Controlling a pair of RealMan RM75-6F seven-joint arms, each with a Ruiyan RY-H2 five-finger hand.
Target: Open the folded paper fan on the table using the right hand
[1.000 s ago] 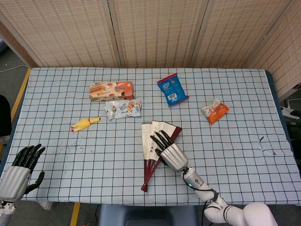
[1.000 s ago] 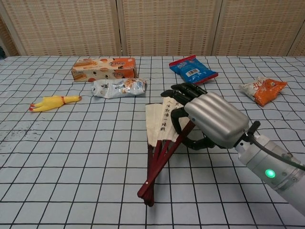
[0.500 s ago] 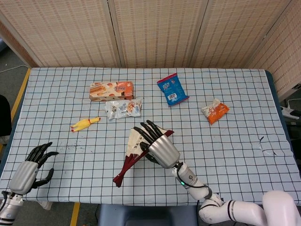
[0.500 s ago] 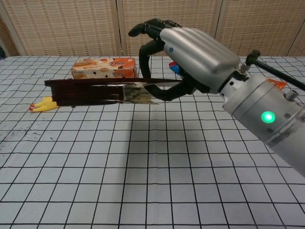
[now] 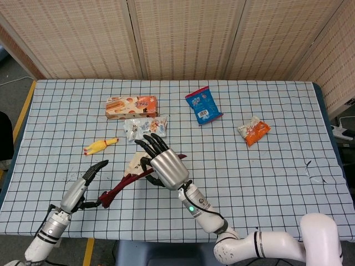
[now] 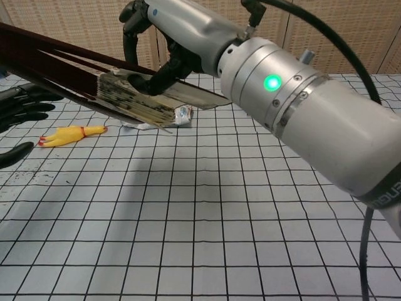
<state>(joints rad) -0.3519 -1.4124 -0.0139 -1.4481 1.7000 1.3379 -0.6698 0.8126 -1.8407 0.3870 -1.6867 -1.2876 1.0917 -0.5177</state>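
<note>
My right hand (image 5: 166,169) grips the paper fan (image 5: 135,176) and holds it lifted above the table, partly spread. Its dark red ribs slant down to the left, ending at the pivot (image 5: 104,199). In the chest view the fan (image 6: 125,94) fills the upper left, with its folded paper edge-on under my right hand (image 6: 169,37). My left hand (image 5: 80,188) is raised beside the pivot end with its fingers spread. In the chest view the left hand (image 6: 22,106) sits at the left edge, just below the ribs. Whether it touches the fan is unclear.
A biscuit box (image 5: 131,106) and a white snack packet (image 5: 145,127) lie behind the fan. A yellow rubber chicken (image 5: 100,146) lies to the left. A blue packet (image 5: 203,106) and an orange packet (image 5: 254,131) lie on the right half of the checked tablecloth (image 5: 288,166).
My right hand has lifted the fan off the table and carried it left. My left hand has moved from the table's corner toward the fan's pivot end.
</note>
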